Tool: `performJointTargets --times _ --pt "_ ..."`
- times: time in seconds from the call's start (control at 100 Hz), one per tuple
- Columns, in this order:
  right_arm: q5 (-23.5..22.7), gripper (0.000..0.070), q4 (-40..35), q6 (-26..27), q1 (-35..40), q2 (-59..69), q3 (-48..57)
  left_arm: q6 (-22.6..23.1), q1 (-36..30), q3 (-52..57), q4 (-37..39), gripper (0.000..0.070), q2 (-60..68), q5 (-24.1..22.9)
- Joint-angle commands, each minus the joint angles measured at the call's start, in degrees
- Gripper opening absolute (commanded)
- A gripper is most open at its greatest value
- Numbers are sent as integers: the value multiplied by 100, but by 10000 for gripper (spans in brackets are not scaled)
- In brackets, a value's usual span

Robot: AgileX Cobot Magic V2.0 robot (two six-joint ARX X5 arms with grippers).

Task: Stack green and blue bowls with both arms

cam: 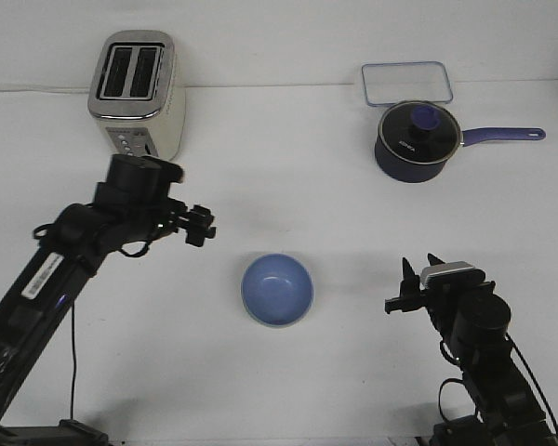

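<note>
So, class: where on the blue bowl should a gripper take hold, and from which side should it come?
Grip the rim of the blue bowl, one finger inside and one outside, probably coming down from above. It sits upright and open with nothing in view inside it, and its smooth round wall offers no handle. The right gripper looks nearer its right edge, so that edge seems the easier one.

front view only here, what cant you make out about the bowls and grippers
- Green bowl: none shows apart from the blue bowl; whether it sits nested under the blue one, hidden by it, cannot be told.
- Left gripper: small and dark against its own arm; jaw state unclear.
- Right gripper: seen end-on, wrist body behind it; opening unclear.
</note>
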Motion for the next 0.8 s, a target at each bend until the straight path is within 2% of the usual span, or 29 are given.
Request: performJointTargets --times 0.0,0.19,0.52,0.64,0.79 --pt "20 321 72 37 2 11 13 101 168 44 28 389 -168 -24" --pt "20 321 68 39 2 11 13 74 732 -887 754 389 -1325 -24" --pt "20 321 48 37 2 11 13 -511 1119 -4133 3005 389 -3943 -256" --pt "20 321 48 37 2 11 13 -544 1117 -5014 3331 389 -4677 -267" --pt "20 321 52 37 2 11 13 -632 1117 -5584 3235 389 -5239 -413"
